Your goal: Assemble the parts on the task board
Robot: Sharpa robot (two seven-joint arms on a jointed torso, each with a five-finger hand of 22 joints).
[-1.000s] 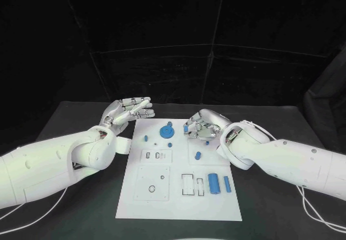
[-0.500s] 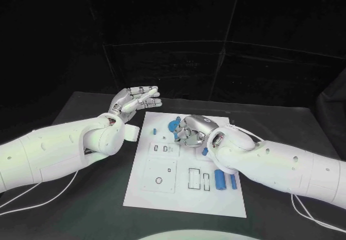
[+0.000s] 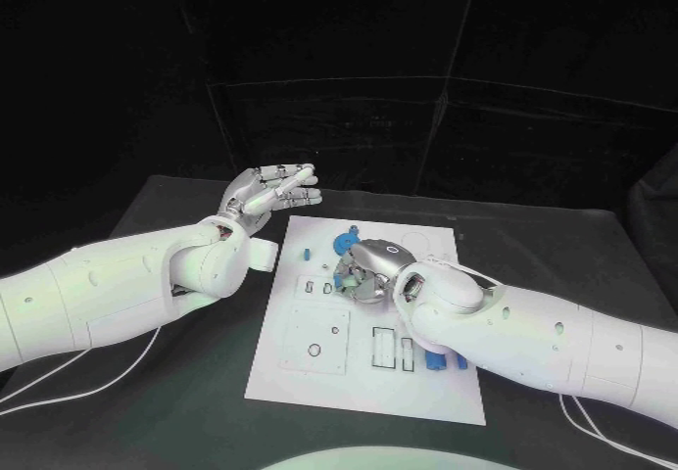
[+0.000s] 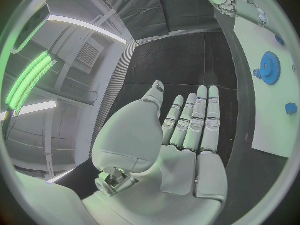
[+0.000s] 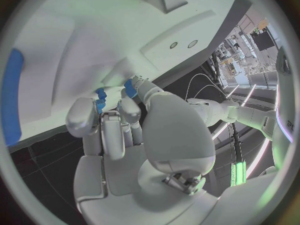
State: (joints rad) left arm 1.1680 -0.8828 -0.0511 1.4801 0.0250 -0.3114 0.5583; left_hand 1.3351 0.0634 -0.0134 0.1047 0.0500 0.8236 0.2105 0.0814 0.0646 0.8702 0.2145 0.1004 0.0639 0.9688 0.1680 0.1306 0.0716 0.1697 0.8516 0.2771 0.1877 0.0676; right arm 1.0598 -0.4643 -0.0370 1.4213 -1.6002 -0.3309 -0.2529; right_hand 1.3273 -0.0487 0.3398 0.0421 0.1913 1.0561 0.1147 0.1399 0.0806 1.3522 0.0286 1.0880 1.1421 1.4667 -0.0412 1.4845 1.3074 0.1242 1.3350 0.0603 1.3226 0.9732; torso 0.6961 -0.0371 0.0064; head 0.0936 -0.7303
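Two robot hands: our left robot hand (image 3: 271,196) spread near bench's far edge; right robot hand (image 3: 364,271) pinching small blue part (image 5: 130,87) over task board (image 3: 419,384). Loose pinch could drop it.

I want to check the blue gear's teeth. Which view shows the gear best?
The left wrist view: the blue gear lies unobstructed on the task board, teeth visible. In the head view the right hand partly covers it.

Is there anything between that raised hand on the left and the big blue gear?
In the head view, bare black table and a strip of white board separate the left hand from the gear; nothing else lies between.
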